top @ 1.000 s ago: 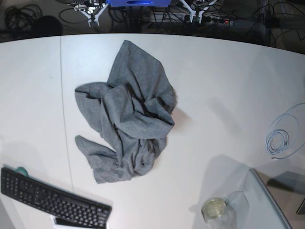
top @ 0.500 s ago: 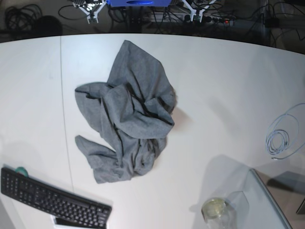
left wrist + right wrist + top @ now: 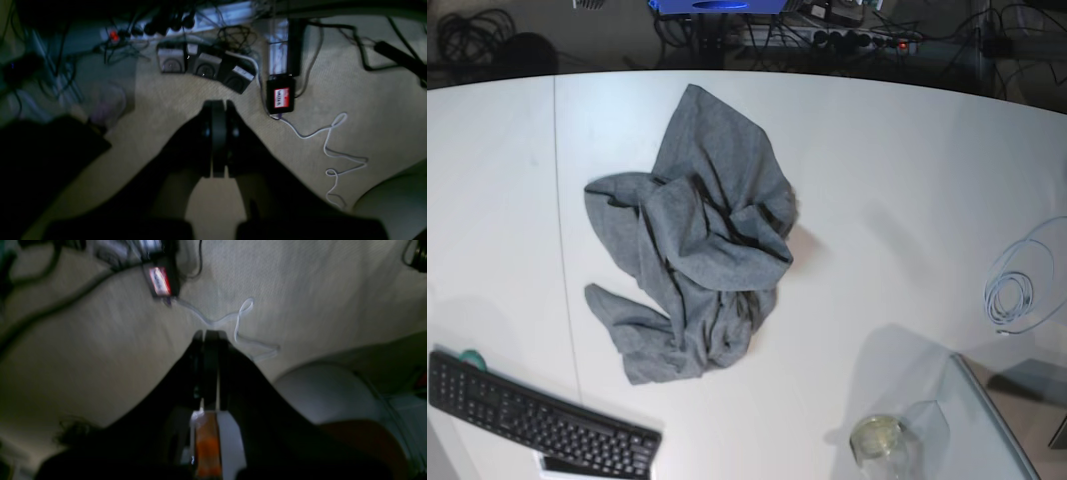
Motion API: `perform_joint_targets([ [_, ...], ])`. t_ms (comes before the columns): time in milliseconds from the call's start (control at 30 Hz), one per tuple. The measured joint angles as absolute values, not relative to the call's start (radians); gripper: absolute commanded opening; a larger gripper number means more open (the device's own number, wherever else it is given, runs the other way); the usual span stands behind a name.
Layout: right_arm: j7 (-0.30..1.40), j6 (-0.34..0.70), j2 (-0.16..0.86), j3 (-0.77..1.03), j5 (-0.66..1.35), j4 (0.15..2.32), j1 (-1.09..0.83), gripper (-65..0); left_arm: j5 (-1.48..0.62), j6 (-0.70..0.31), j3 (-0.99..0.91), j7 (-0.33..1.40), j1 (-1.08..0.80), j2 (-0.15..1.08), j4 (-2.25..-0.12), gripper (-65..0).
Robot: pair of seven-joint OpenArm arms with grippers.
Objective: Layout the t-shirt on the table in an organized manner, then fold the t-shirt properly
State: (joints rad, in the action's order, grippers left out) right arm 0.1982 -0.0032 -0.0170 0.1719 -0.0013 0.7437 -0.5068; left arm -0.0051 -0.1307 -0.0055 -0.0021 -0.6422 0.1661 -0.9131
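Observation:
The t-shirt (image 3: 692, 255) lies crumpled in a heather-grey heap on the white table (image 3: 887, 180), left of the middle, with nothing touching it. Neither gripper shows clearly in the base view. In the left wrist view my left gripper (image 3: 218, 101) is shut, its dark fingers pressed together with nothing between them, over a beige carpeted floor. In the blurred right wrist view my right gripper (image 3: 208, 331) is shut too, likewise empty and above the floor. Neither wrist view shows the t-shirt.
A black keyboard (image 3: 537, 420) sits at the near left edge. A coiled pale cable (image 3: 1012, 295) lies at the right, with a glass jar (image 3: 879, 440) and a clear glass panel (image 3: 992, 420) at the near right. Foot pedals (image 3: 205, 68) and cables lie on the floor.
The gripper tips seen at the top edge of the base view have drawn back out of the frame. The t-shirt has not moved.

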Motion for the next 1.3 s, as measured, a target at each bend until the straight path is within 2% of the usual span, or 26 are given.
perform_joint_targets([
  [167, 0.315, -0.004, -0.020, 0.188, -0.001, 1.128, -0.694, -64.5, -0.006, -0.118, -0.012, 0.005, -0.798, 0.218, -1.170, -65.0],
  [367, 0.432, -0.001, -0.045, 0.186, 0.003, 1.438, -0.814, -64.5, -0.008, -0.130, -0.019, 0.012, -0.926, 0.223, -1.509, -65.0],
  [567, 0.463, -0.004, -0.043, 0.190, 0.001, 1.699, -0.878, -64.5, -0.006, -0.121, -0.043, 0.025, -0.918, 0.223, -1.789, -65.0],
  [767, 0.451, -0.003, -0.044, 0.189, 0.001, 1.848, -0.741, -65.0, -0.006, -0.114, 0.066, 0.028, -0.694, 0.211, -1.777, -65.0],
  [900, 0.474, -0.002, -0.043, 0.189, 0.002, 1.863, -0.636, -65.0, -0.006, -0.126, 0.173, 0.208, -0.560, 0.150, -1.762, -65.0],
  [1067, 0.496, -0.002, -0.034, 0.182, 0.002, 1.823, -0.455, -64.7, -0.005, -0.128, 0.263, 0.236, -0.355, 0.077, -1.593, -65.0],
  [1133, 0.509, -0.001, -0.038, 0.178, 0.007, 1.815, -0.425, -61.5, 0.006, -0.120, 0.281, 0.250, -0.309, 0.064, -1.490, -65.0],
  [1300, 0.601, 0.127, -0.033, 0.119, -0.001, 1.803, -0.353, -37.1, 0.006, -0.121, 0.318, 0.229, -0.231, 0.065, -1.321, -65.0],
])
